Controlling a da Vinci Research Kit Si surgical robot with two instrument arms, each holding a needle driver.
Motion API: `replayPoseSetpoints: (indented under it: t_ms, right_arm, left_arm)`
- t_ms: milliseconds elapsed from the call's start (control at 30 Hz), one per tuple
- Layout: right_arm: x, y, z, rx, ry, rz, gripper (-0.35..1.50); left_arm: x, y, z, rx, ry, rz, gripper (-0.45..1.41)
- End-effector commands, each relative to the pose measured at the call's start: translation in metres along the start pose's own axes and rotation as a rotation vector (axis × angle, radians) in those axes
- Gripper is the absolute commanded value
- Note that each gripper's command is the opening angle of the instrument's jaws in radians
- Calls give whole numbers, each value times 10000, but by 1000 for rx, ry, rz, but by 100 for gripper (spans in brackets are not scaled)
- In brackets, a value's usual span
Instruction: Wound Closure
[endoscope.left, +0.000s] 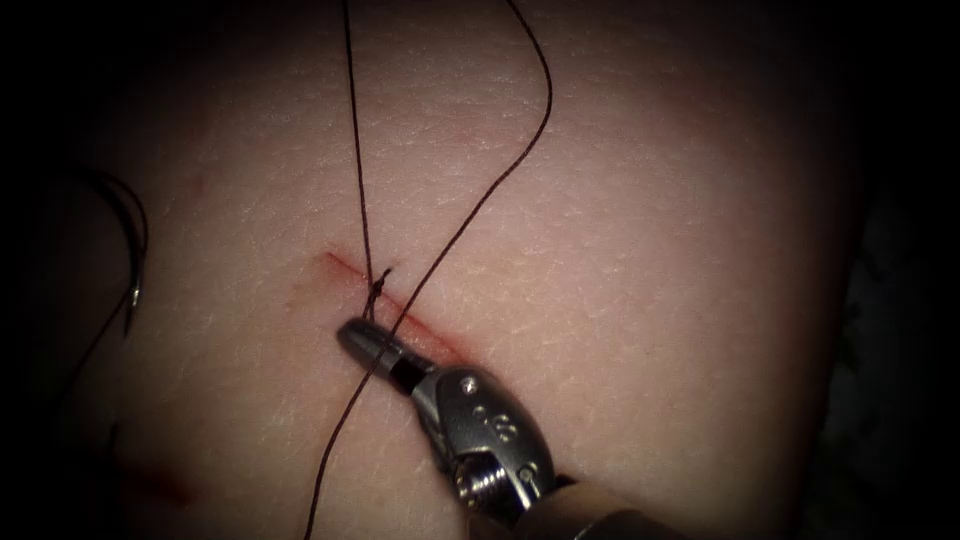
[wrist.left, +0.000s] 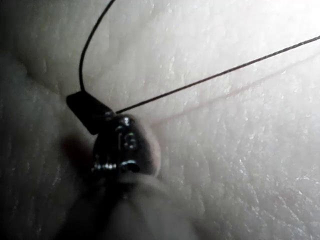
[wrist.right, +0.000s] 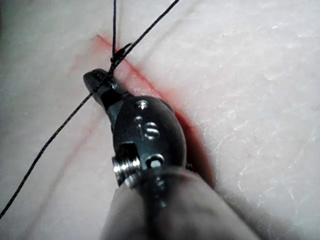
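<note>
Bare tissue (endoscope.left: 650, 250) right of the cut (endoscope.left: 395, 300): open room. Over the cut: two thread (endoscope.left: 455, 235) strands crossing, knot (endoscope.left: 378, 285) at the wound, right tool (endoscope.left: 365, 340) lying just beside it. Far left: curved needle (endoscope.left: 135, 260) resting on the tissue, well apart.

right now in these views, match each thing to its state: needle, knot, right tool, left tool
Things:
1. thin curved steel needle
2. small dark knot of thread
3. right arm's metal needle driver
4. left arm's dark needle driver

States:
a. jaws shut on a thread strand beside the knot
b. lies on the pale tissue far left of the cut, held by neither tool
c. sits on the red cut
d. jaws shut on thread, a strand leaving each side

Pairs: 1-b, 2-c, 3-a, 4-d
</note>
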Motion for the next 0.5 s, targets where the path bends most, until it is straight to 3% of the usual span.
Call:
replayPoseSetpoints:
  t_ms: [33, 267, 500]
  right_arm:
    - [-17, -5, 2, 4, -17, -3, -35]
    - [-32, -12, -5, 12, -49, 0, -35]
    - [-24, -10, -2, 31, -24, 12, -35]
  left_arm:
    - [-4, 6, 7, 0, -1, 0, -45]
    - [-5, 6, 9, 1, -4, 1, -45]
    - [-3, 7, 6, -3, 23, -9, -45]
